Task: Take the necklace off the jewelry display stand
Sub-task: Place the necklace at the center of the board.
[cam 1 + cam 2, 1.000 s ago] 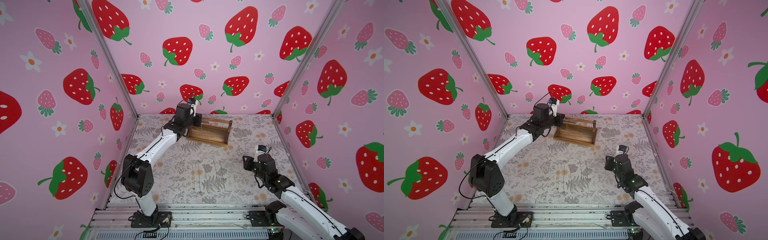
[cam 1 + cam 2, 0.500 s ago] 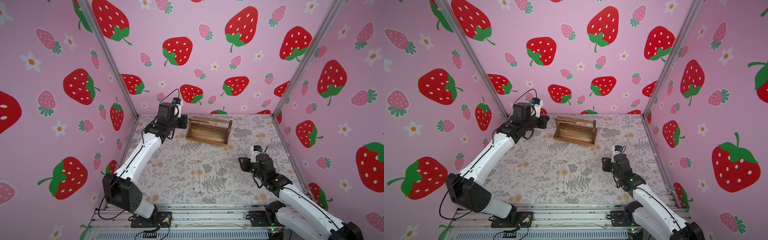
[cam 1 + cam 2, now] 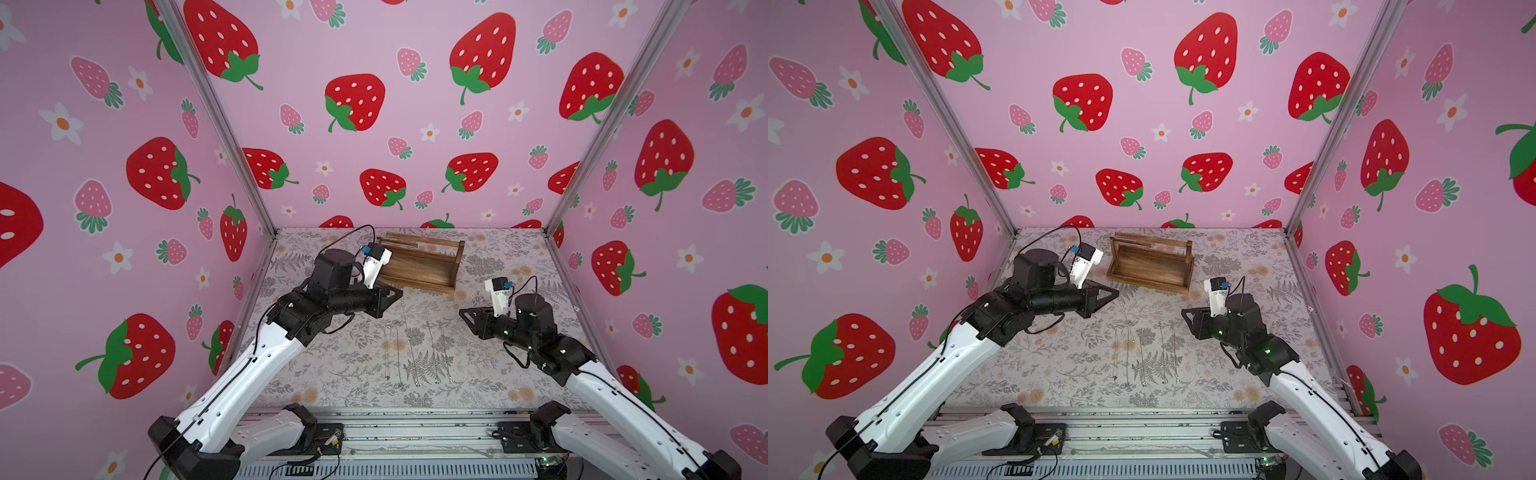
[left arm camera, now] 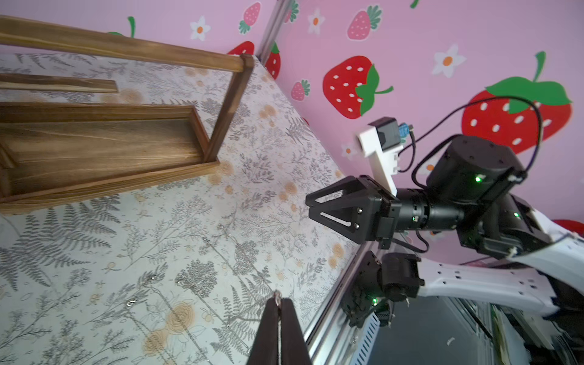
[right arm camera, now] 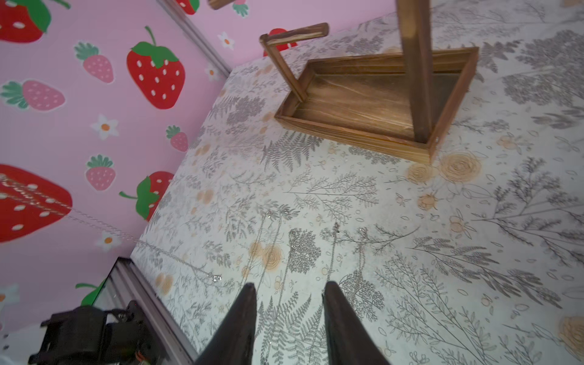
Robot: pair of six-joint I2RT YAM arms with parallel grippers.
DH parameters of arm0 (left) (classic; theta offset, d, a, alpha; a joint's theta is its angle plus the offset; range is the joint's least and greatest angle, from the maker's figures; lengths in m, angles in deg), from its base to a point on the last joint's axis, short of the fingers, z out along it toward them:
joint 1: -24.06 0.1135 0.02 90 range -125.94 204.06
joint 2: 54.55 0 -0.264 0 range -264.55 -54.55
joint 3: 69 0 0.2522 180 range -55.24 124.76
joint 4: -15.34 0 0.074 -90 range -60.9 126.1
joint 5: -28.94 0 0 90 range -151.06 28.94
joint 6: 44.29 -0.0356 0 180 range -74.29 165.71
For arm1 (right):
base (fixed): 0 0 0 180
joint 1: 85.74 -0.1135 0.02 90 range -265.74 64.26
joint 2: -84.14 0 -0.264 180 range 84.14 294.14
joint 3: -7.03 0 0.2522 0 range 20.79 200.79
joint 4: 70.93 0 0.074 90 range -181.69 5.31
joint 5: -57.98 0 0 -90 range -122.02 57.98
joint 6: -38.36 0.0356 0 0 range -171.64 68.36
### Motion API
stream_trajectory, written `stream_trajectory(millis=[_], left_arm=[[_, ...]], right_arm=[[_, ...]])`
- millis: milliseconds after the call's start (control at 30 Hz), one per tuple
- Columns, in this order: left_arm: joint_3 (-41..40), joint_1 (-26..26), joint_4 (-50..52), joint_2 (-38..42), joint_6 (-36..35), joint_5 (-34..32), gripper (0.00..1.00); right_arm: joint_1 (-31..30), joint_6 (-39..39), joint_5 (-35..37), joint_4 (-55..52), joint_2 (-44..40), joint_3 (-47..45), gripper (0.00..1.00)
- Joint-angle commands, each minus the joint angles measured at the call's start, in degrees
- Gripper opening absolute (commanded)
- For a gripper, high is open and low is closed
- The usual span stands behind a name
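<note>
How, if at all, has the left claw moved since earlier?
Yes: the left claw drew back from the jewelry display stand, toward the camera.

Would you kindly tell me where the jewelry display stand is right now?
In both top views the jewelry display stand sits at the far middle of the table, near the back wall, just beyond the left pincer.

Bright, even light (edges warped).

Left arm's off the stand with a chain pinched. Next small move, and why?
Probably bring the left gripper toward the right one to pass the necklace over. It is shut on the necklace, whose far end hangs free in the air; the bars of the jewelry display stand look bare.
</note>
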Motion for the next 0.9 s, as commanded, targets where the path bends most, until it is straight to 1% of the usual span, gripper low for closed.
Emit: stream_trajectory(millis=[0,67,200,300,367,467,567,667,867], left_arm=[[-3.6,-1.3,-4.4,3.3,4.4,7.3,0.0],[-5.7,-1.9,-7.8,4.8,7.0,9.9,0.0],[-7.0,-4.1,-9.4,7.0,8.8,11.8,0.0],[-7.4,-5.4,-9.7,7.7,9.7,13.3,0.0],[-7.4,-6.4,-9.4,7.8,10.0,14.5,0.0],[-7.5,-8.2,-7.8,8.3,9.2,13.6,0.0],[-7.9,-9.3,-6.8,8.9,9.1,12.5,0.0],[-8.5,-9.9,-7.1,8.8,9.5,12.2,0.0],[-8.4,-12.0,-7.2,7.8,9.4,11.1,0.0]], right_arm=[[-3.5,-5.1,-10.0,-7.0,-1.9,2.8,0.38],[-6.6,-4.8,-14.1,-5.9,-3.4,2.9,0.38],[-13.8,-5.5,-13.1,-6.5,-3.1,5.8,0.42],[-17.3,-6.0,-15.1,-4.7,-0.3,7.3,0.42],[-19.8,-6.5,-14.5,-2.6,1.0,7.8,0.42],[-23.0,-8.2,-14.1,-0.2,2.6,9.0,0.43],[-25.1,-10.4,-14.3,-0.3,4.1,11.1,0.44],[-26.7,-11.4,-11.5,-0.3,4.2,11.9,0.44],[-27.5,-11.5,-11.0,0.1,2.7,11.9,0.43]])
